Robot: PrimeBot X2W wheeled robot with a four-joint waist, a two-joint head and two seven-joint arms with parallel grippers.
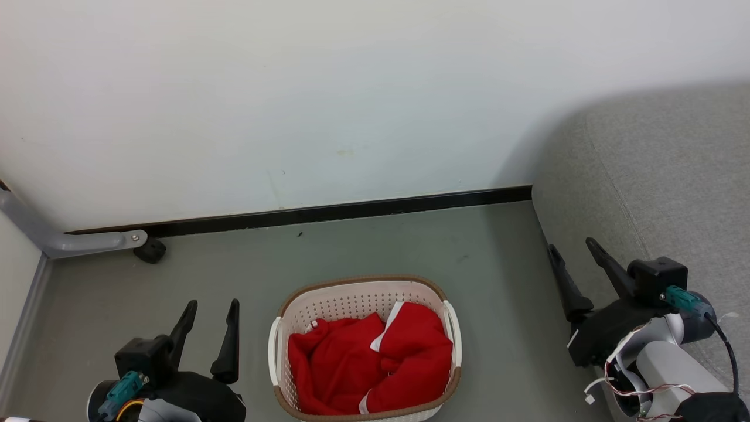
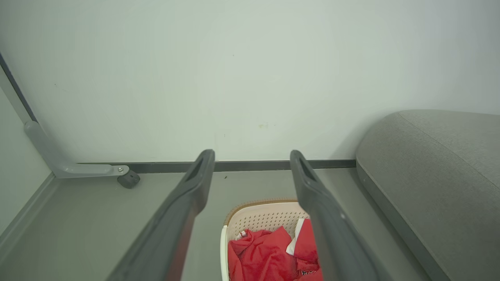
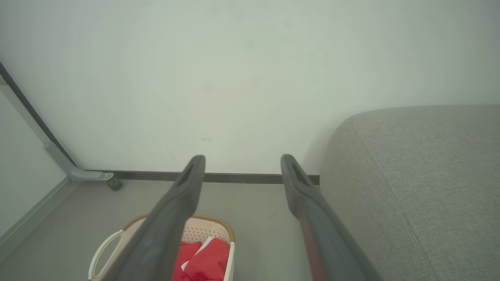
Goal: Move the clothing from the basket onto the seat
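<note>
Left gripper (image 1: 213,305) and right gripper (image 1: 571,245), jaws wide and empty, flank crumpled red, white-trimmed clothing (image 1: 363,363) in the basket (image 1: 357,281).

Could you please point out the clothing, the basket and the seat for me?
clothing (image 1: 351,363), head view, on the middle of the red fabric.
basket (image 1: 351,300), head view, on its perforated far wall.
seat (image 1: 674,176), head view, on its grey upholstered top.

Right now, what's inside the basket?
Bunched red clothing with white trim lies inside the basket and covers its bottom. The perforated back wall is bare above the fabric. Whether anything else lies underneath cannot be seen.
</note>
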